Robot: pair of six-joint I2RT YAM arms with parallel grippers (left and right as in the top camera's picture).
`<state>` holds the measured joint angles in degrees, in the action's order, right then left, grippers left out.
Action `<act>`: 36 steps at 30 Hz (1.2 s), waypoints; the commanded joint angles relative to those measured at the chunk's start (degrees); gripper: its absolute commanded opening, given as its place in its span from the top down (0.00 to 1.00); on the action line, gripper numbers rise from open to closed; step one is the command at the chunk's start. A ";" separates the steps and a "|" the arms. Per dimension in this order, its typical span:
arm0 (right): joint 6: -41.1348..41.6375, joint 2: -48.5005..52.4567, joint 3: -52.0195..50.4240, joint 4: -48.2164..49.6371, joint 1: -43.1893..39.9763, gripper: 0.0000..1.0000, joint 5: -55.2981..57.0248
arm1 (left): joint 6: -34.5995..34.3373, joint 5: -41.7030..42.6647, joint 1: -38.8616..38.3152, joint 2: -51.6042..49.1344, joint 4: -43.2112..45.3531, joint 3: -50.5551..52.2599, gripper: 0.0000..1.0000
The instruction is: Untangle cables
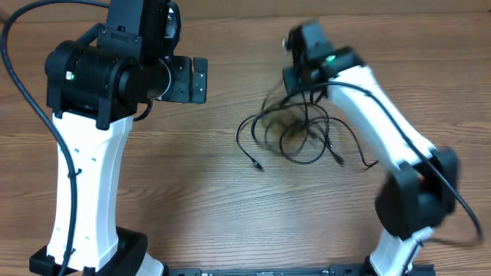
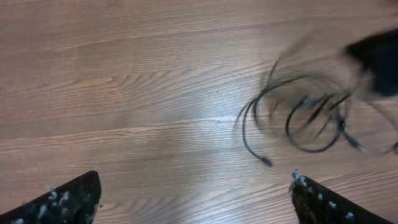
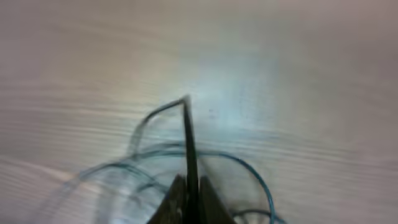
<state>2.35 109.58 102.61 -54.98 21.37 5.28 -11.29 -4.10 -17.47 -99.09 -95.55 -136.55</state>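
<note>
Closest to the right wrist camera, the right gripper [image 3: 188, 198] has its two dark fingers [image 3: 171, 204] pressed together on one of the cables [image 3: 186, 140]. That cord runs straight up from the tips, bends sharply to the left and drops away in a curve. Further loops sweep around the fingers on both sides, but they are so blurred that it is impossible to tell whether they touch the table [image 3: 298, 74]. From overhead, the right gripper [image 1: 301, 57] sits at the far edge of the tangle. The cables [image 1: 295, 130] spread out on the near side of it as several loose, overlapping black loops near the middle of the wooden table [image 1: 192, 192]. One loose end trails out to the left and others reach toward the white right arm. The left gripper [image 1: 196, 79] is well apart from the tangle, off to its left. In the left wrist view its fingers [image 2: 68, 199] stand wide apart at the two lower corners, so the left gripper [image 2: 194, 182] is plainly spread over bare table [image 2: 124, 93]. The cables [image 2: 298, 118] lie ahead and to the right, away from both fingers.
</note>
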 commanded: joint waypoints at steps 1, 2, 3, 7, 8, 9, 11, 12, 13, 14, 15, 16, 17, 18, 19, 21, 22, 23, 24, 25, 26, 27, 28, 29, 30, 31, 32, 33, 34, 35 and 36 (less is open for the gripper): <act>2.34 -10.64 12.22 -4.92 0.17 0.96 -4.87 | 2.99 0.50 0.20 -3.32 0.20 -0.02 0.05; 2.29 -11.74 14.64 -6.38 0.17 0.96 -6.34 | 2.99 0.52 0.20 -4.24 0.20 -0.02 0.05; 2.12 -12.79 16.87 -7.39 0.17 0.96 -7.69 | 2.99 0.50 0.20 -5.03 0.20 0.00 0.05; 2.14 -17.59 22.36 -5.14 0.26 0.96 -9.03 | 3.02 0.55 0.20 -10.88 0.20 0.00 0.00; 2.14 -18.75 22.99 -3.96 0.26 0.96 -9.03 | 2.99 0.57 0.20 -12.11 0.13 0.00 0.00; 2.10 -19.87 23.41 -2.67 0.26 0.96 -9.03 | 2.99 0.68 0.20 -13.29 -0.07 0.00 0.00; 1.68 -21.88 23.52 0.07 0.26 0.96 -8.96 | 2.97 0.76 0.20 -15.37 -0.63 0.00 0.03; 1.68 -22.56 23.52 1.38 0.26 0.96 -8.81 | 2.97 0.74 0.20 -16.24 -0.90 0.00 0.05; 1.68 -22.93 23.52 2.40 0.26 0.96 -8.81 | 2.97 0.76 0.20 -16.85 -1.03 0.00 0.06; 1.68 -22.97 23.52 2.95 0.26 0.96 -8.76 | 2.99 1.03 0.20 -17.20 -1.05 0.00 0.07; 1.68 -22.93 23.50 3.06 0.26 0.96 -8.48 | 2.97 1.31 0.20 -17.31 -1.01 0.00 0.07; 1.68 -22.60 23.34 2.78 0.26 0.96 -7.69 | 2.99 1.64 0.20 -17.31 -0.94 0.00 0.07; 1.68 -21.86 23.17 1.88 0.22 0.96 -6.08 | 3.19 2.47 0.20 -16.92 -0.94 -0.07 0.07; 1.68 -21.18 23.04 1.03 0.20 0.96 -4.70 | 3.41 3.56 0.20 -16.48 -0.85 -0.07 0.07; 1.68 -20.41 23.02 0.09 0.20 0.96 -3.72 | 3.63 5.01 0.20 -15.87 -0.61 -0.07 0.07; 1.68 -19.15 23.02 -1.40 0.20 0.96 -3.19 | 3.58 7.87 0.22 -14.56 0.11 -0.07 0.05; 1.70 -18.78 23.02 -1.77 0.20 0.96 -3.21 | 3.37 9.94 0.24 -13.79 0.79 -0.07 0.04; 1.70 -18.34 23.02 -1.95 0.20 0.96 -3.21 | 2.47 12.02 0.31 -12.96 1.55 -0.07 0.02; 1.70 -17.84 23.02 -1.90 0.20 0.96 -3.19 | -2.19 15.10 0.66 -11.54 2.93 -0.07 0.00; 1.70 -17.59 23.02 -1.73 0.20 0.96 -3.19 | -5.53 17.09 0.92 -10.93 3.67 -0.07 0.00; 1.70 -17.40 23.02 -1.60 0.13 0.96 -3.19 | -8.81 19.34 1.16 -10.38 4.39 -0.07 0.00; 1.73 -17.14 23.02 -1.51 0.09 0.96 -3.06 | -12.11 21.86 1.44 -10.08 5.07 -0.07 0.00; 1.73 -16.92 23.02 -1.51 -0.02 0.96 -2.73 | -14.80 24.83 1.57 -9.90 5.88 -0.07 0.00; 1.73 -16.65 23.02 -1.60 -0.02 0.96 -2.36 | -16.50 28.44 1.70 -9.90 6.84 -0.07 0.00; 1.70 -16.48 23.02 -1.73 -0.02 0.96 -2.32 | -17.42 32.13 1.70 -9.94 7.85 -0.04 0.00; 1.73 -16.33 23.02 -1.97 -0.02 0.96 -2.36 | -18.23 34.69 1.68 -10.14 8.90 -0.04 0.00; 1.73 -16.33 23.02 -2.19 -0.02 0.96 -2.36 | -19.23 36.44 1.27 -10.34 10.19 -0.04 0.00; 1.75 -16.33 23.02 -2.32 -0.02 0.96 -2.36 | -19.89 36.70 0.68 -10.69 11.69 0.04 0.00; 1.77 -16.35 23.04 -2.32 0.00 0.96 -2.38 | -20.28 35.82 -0.04 -10.97 13.07 0.04 0.00; 2.01 -16.41 23.04 -2.29 0.00 0.96 -2.40 | -20.85 34.14 -0.81 -11.47 14.10 0.07 0.00; 2.16 -16.55 23.04 -2.32 0.04 0.96 -2.84 | -21.68 32.13 -1.53 -12.13 15.04 0.07 0.00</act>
<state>4.10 93.54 124.97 -57.82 21.45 1.96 -27.44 25.67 -16.73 -109.93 -82.43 -136.16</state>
